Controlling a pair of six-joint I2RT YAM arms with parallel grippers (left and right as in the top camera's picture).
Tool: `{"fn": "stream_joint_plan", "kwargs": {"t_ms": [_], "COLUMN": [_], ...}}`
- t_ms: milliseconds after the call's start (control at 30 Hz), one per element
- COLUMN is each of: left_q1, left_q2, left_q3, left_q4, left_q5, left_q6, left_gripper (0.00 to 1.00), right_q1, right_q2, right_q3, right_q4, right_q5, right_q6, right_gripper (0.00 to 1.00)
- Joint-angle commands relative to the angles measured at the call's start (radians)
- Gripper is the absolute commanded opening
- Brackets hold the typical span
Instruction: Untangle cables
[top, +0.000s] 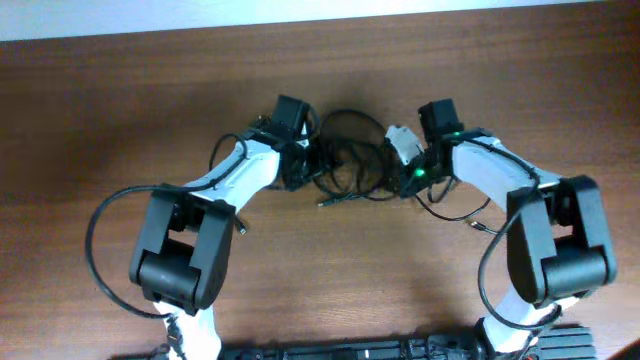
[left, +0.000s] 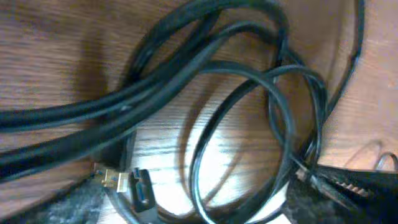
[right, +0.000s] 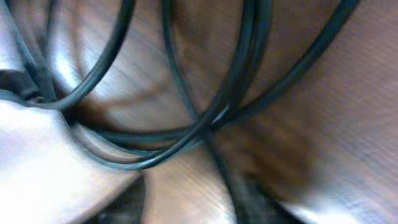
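The cables (top: 350, 160) lie in a tangled bundle of thin black loops on the wooden table (top: 330, 290), between my two grippers. A loose end with a small plug (top: 326, 202) pokes out at the front. My left gripper (top: 308, 165) sits at the bundle's left edge. In the left wrist view its fingers (left: 199, 208) are wide apart, with cable loops (left: 249, 124) and a blue-insert plug (left: 140, 188) lying between them. My right gripper (top: 398, 170) sits at the bundle's right edge. Its blurred fingers (right: 186, 199) are apart with a black cable between them, just below the cable loops (right: 205, 121).
Thicker black wires hang in loops from each arm, on the left (top: 95, 235) and on the right (top: 485, 270). The table's far edge meets a pale wall (top: 320, 15). A dark strip (top: 400, 350) runs along the front edge.
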Motion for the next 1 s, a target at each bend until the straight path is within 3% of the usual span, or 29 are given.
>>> {"fn": "stream_joint_plan", "kwargs": {"t_ms": [0, 67, 100, 133, 200, 367, 500, 667, 833, 900, 967], "left_q1": [-0.050, -0.060, -0.060, -0.060, -0.060, -0.048, 0.061, 0.223, 0.244, 0.246, 0.255], "left_q2": [0.061, 0.061, 0.061, 0.061, 0.061, 0.061, 0.060, 0.060, 0.061, 0.061, 0.061], "left_q3": [-0.044, -0.044, -0.044, -0.044, -0.044, -0.043, -0.043, -0.044, -0.044, -0.044, -0.044], "left_q4": [-0.030, -0.074, -0.088, -0.104, -0.105, -0.110, -0.181, -0.245, -0.253, -0.287, -0.344], "left_q5": [-0.153, -0.215, -0.229, -0.261, -0.264, -0.290, -0.283, -0.287, -0.317, -0.367, -0.499], "left_q6": [-0.021, -0.021, -0.021, -0.021, -0.021, -0.020, -0.020, 0.059, 0.059, 0.058, 0.018], "left_gripper": [0.53, 0.13, 0.03, 0.00, 0.06, 0.06, 0.06, 0.07, 0.09, 0.01, 0.00], "right_q1": [0.036, 0.021, 0.008, -0.004, -0.034, -0.130, -0.265, -0.477, -0.474, -0.476, -0.505], "right_q2": [0.109, 0.105, 0.093, 0.071, 0.005, -0.218, -0.369, -0.401, -0.401, -0.401, -0.407], "right_q3": [-0.025, -0.023, -0.020, -0.012, 0.024, 0.206, 0.326, 0.363, 0.363, 0.375, 0.409], "right_q4": [0.001, 0.001, -0.004, -0.018, -0.054, -0.222, -0.221, -0.254, -0.263, -0.255, -0.265], "right_q5": [0.311, 0.317, 0.316, 0.311, 0.309, 0.306, 0.306, 0.231, 0.181, 0.361, 0.593], "right_q6": [0.086, 0.195, 0.222, 0.228, 0.229, 0.228, 0.311, 0.429, 0.399, 0.420, 0.576], "right_gripper": [0.04, 0.04, 0.04, 0.04, 0.04, 0.04, 0.04, 0.04, 0.04, 0.04, 0.04]}}
